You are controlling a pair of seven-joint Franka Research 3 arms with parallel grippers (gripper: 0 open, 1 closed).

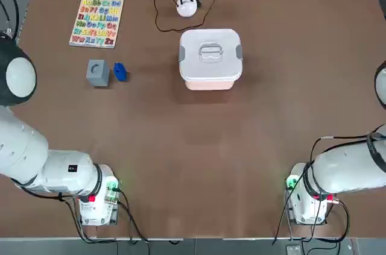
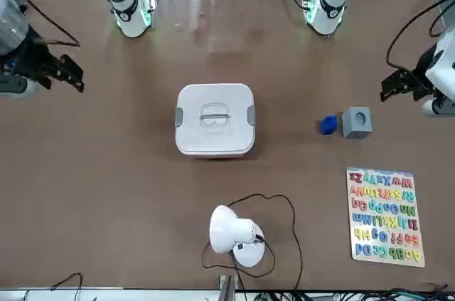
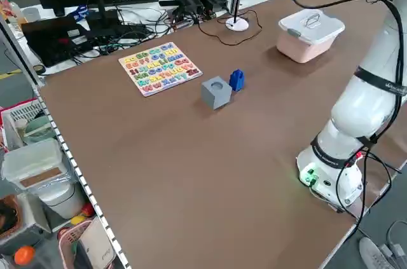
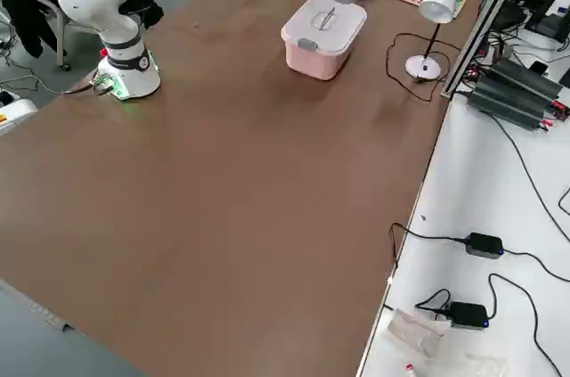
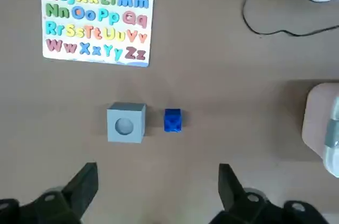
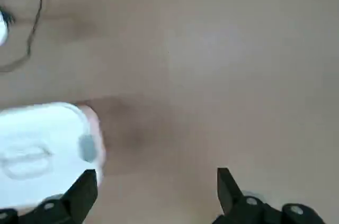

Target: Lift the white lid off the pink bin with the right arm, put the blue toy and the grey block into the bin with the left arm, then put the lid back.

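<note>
With the white lid [image 1: 211,52] seated on the pink bin [image 4: 313,63] and both objects outside it, the job appears to be at its very start, the lifting of the lid being the step in hand. Largest of what matters, the bin stands towards the far side of the table [image 1: 181,146], right of the middle, and its lid covers the whole top, with the recessed handle at the centre. Smaller is the grey block [image 1: 98,73], which rests left of the bin, well apart from it, its round dimple showing. Smallest, the blue toy [image 1: 120,72] lies just beside the block, on the side nearer the bin. The right gripper [image 6: 157,195], over the table on the robot's right, has its fingers wide apart and holds nothing; the left gripper [image 5: 158,195], on the robot's left, is likewise spread wide and empty. The next move calls for the right arm to come across over the lid, line its fingers up with the handle, close on it and raise the lid straight up; a shallow grip could slip, since the handle sits low.
</note>
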